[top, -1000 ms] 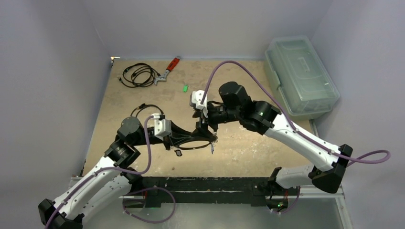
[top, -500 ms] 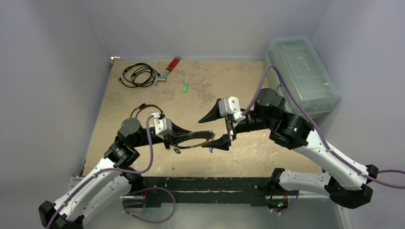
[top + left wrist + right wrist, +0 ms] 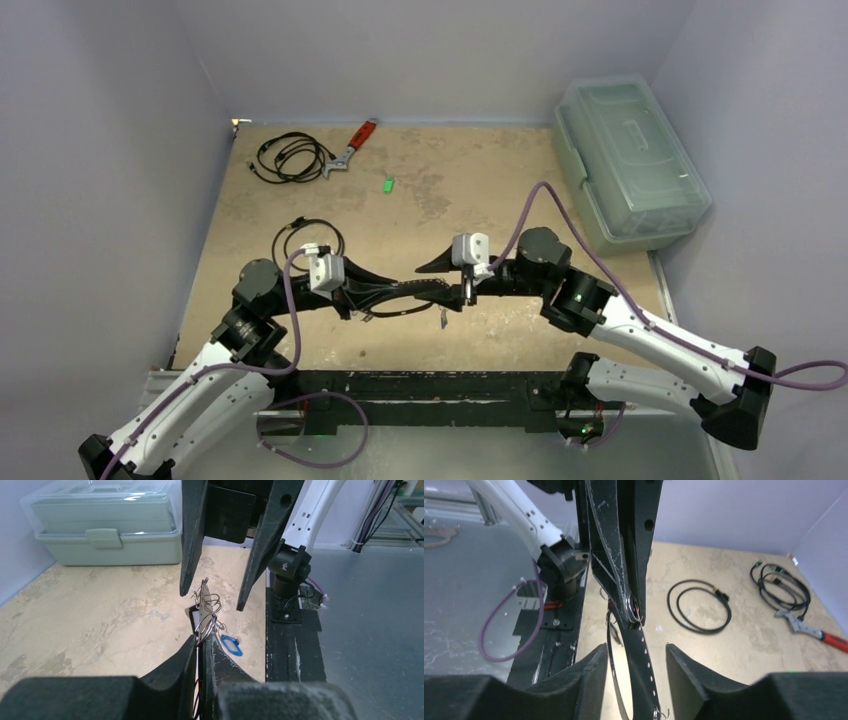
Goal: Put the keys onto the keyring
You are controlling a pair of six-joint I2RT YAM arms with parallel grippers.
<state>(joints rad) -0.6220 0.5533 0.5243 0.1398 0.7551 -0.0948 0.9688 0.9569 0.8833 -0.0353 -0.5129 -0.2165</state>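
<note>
A: Keyring (image 3: 202,615). Looks?
B: Large, thin, grey metal loop, seen edge-on from the left wrist. Small wire rings (image 3: 212,603) hang at its far end. From the right wrist, a flat strip (image 3: 642,650) with a row of holes runs alongside the loop.
A: Where is it?
B: Held above the worktop (image 3: 480,200), near the front edge, between the two arms. Left pincer (image 3: 202,641) is pressed together on the rim, pinching it. Right pincer (image 3: 636,649) is spread wide, one finger on either side of the loop's far end and the left fingertips. Cannot tell if it touches the metal.
A: Keys, count.
B: Two certain. Blue key (image 3: 231,644) hangs just beside the left fingertips, under the wire rings. Green key (image 3: 387,184) lies alone on the worktop toward the back, well apart from the loop. Also a dark tag (image 3: 191,614) with a pale edge against the loop's left side. Too small to tell whether it is a third key.
A: Anything else?
B: Two coiled black cables: back cable (image 3: 290,157) in the far left corner, near cable (image 3: 310,237) by the left arm. One wrench (image 3: 352,147), red handle, its head just beside the back cable. One pale green lidded box (image 3: 630,160) at the right edge.
</note>
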